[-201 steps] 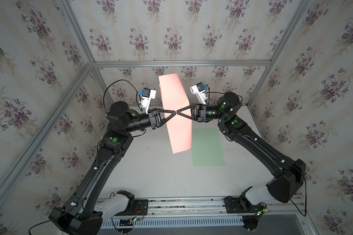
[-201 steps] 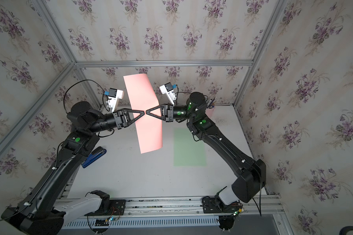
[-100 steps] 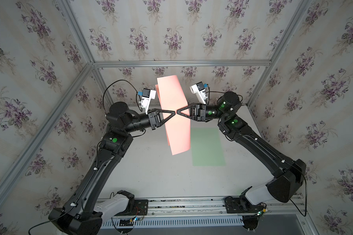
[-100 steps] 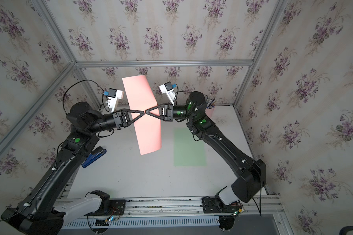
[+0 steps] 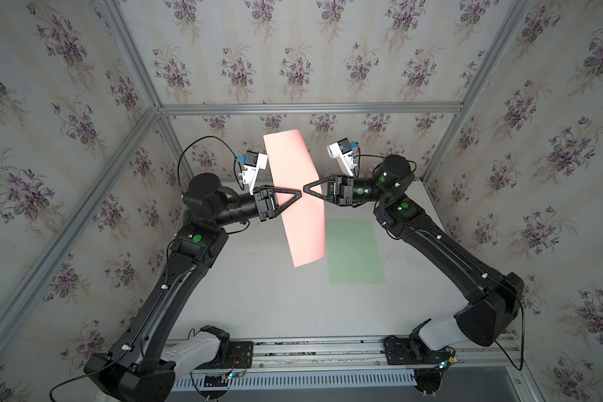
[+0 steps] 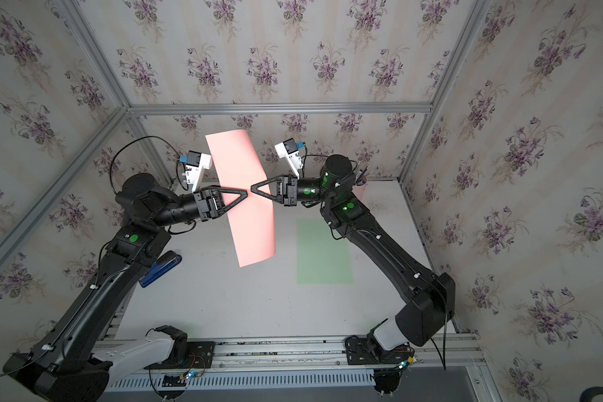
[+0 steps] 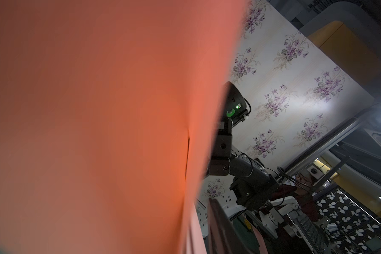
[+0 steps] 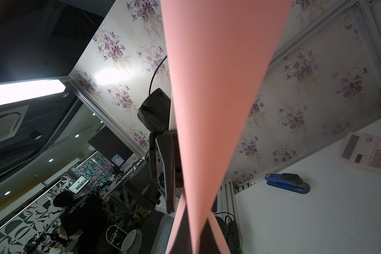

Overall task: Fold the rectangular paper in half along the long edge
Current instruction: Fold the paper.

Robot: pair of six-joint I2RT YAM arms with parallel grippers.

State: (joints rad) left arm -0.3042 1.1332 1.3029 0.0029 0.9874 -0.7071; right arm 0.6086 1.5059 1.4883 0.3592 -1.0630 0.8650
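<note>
Paper (image 5: 302, 222), pink, is held aloft over the table (image 5: 258, 296), its lower edge free above bare surface beside a green sheet (image 5: 354, 250). The right gripper (image 5: 305, 189) is clamped on its middle. The left gripper (image 5: 299, 192) meets it tip to tip, grip unclear. The top edge has leaned slightly leftward.

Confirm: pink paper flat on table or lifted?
Lifted. The pink paper is in midair, pinched by the right tool, left tool at its opposite face.

High above the near rail (image 5: 310, 352), looking down on the whole table (image 5: 258, 306) (image 6: 223, 306) in both top views, nearly alike. At each wrist, very near the pink paper (image 7: 97, 110) (image 8: 207, 110), facing the opposite arm (image 7: 246, 173) (image 8: 156, 110).
</note>
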